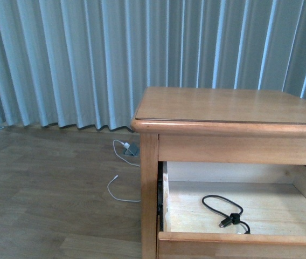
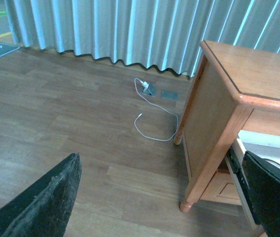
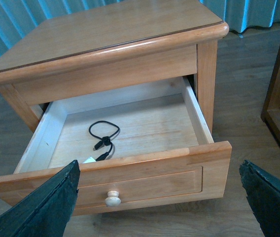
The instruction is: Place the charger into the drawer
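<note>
The drawer (image 3: 179, 177) stands pulled out of the honey-brown cabinet (image 3: 105, 34), its round knob (image 3: 113, 198) facing the right wrist camera. Inside on the pale wood lies the charger (image 3: 103, 138): a black looped cable with a black plug, and a corner of its white block (image 3: 89, 160) showing behind the front panel. The front view also shows the charger (image 1: 225, 213) in the drawer (image 1: 239, 238). My right gripper (image 3: 159, 165) is open in front of the drawer, holding nothing. Off the cabinet's side, my left gripper (image 2: 161, 158) hangs open over the floor, away from the charger.
A white cable (image 2: 155, 126) lies on the wood floor near a grey floor socket (image 2: 150, 89), beside the cabinet (image 2: 214, 113). Pale curtains (image 1: 88, 59) hang behind. Another wooden furniture frame (image 3: 278, 98) stands close to the drawer's far side in the right wrist view.
</note>
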